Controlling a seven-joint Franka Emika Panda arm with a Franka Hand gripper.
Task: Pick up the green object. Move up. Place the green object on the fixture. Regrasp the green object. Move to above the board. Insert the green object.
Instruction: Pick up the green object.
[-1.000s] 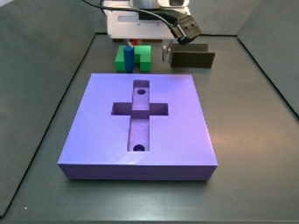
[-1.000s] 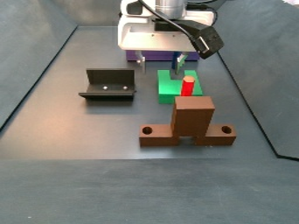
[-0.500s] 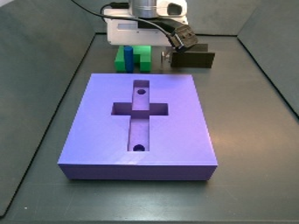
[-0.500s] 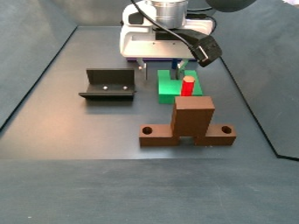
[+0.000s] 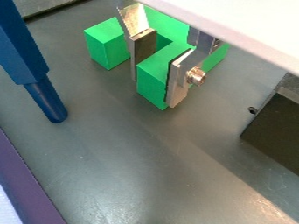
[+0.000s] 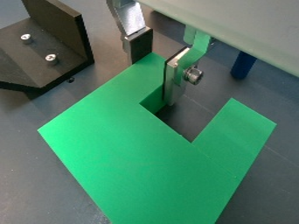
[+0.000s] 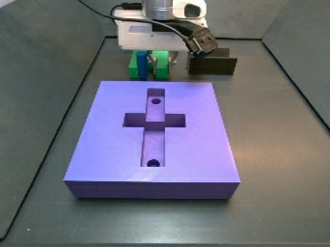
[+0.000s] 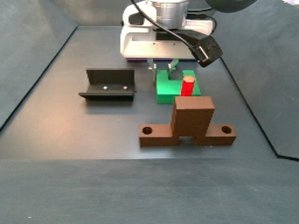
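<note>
Two silver fingers [image 5: 184, 77] of our gripper [image 6: 158, 63] straddle one prong of the green object [image 6: 152, 149], one plate in the notch and one outside, closed and clamping it. We see the green object on the floor beside the fixture [image 8: 108, 85], behind the board [image 7: 152, 138].

- A robot test cell in a lab: bare dark walled floor [image 8: 70, 131].
- The gripper [image 8: 170, 67] sits low over machined pieces: purple board [image 7: 152, 135], bolted fixture [image 8: 107, 85].
</note>
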